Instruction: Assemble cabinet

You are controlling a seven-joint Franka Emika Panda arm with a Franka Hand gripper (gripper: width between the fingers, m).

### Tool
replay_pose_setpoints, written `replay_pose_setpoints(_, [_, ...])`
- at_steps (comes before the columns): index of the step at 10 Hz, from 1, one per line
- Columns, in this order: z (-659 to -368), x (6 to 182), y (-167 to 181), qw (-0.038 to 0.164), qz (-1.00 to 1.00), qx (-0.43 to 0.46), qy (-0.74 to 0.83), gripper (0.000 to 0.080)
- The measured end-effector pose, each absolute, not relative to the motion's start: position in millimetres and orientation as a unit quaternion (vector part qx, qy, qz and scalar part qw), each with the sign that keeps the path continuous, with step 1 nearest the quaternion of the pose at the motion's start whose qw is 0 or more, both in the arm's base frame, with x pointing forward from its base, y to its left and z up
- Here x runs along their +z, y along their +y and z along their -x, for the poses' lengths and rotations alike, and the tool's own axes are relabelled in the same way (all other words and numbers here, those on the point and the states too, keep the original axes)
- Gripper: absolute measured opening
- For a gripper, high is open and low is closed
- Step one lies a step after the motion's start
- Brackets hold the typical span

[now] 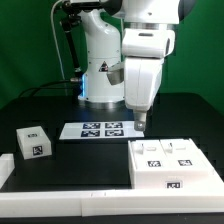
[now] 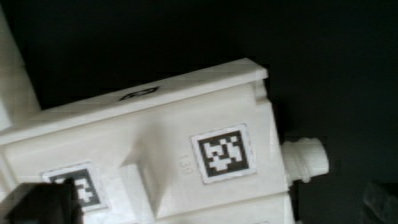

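The cabinet (image 1: 176, 166) is a large white box with marker tags, lying at the front on the exterior view's right. My gripper (image 1: 140, 122) hangs just above its far left corner and does not touch it. In the wrist view the cabinet (image 2: 169, 120) takes up the lower left, with three tags and a round peg (image 2: 313, 160) on its side. A dark finger (image 2: 32, 205) shows at one edge of the wrist view. The other finger shows dimly at the lower right corner. The jaws look spread wide and hold nothing. A small white drawer block (image 1: 33, 142) with a tag sits apart at the exterior view's left.
The marker board (image 1: 103, 129) lies flat behind the gripper, in front of the robot base (image 1: 100, 85). A white L-shaped rail (image 1: 60, 204) runs along the table's front and left edge. Black table (image 1: 90, 160) lies between the block and the cabinet.
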State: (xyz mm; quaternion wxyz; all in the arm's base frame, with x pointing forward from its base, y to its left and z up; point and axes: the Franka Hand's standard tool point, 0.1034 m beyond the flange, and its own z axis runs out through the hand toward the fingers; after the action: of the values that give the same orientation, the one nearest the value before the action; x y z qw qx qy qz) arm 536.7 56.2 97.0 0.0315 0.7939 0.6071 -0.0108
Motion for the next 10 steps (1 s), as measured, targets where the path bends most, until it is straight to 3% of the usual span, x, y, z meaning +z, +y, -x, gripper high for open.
replay_pose_setpoints(5, [-533.0,93.9,56.9,0.028,-0.81,-0.011,0.585,0.0797])
replay_pose_setpoints(10, [-518.7,80.5,55.7,0.014,-0.921,0.01,0.389,0.0797])
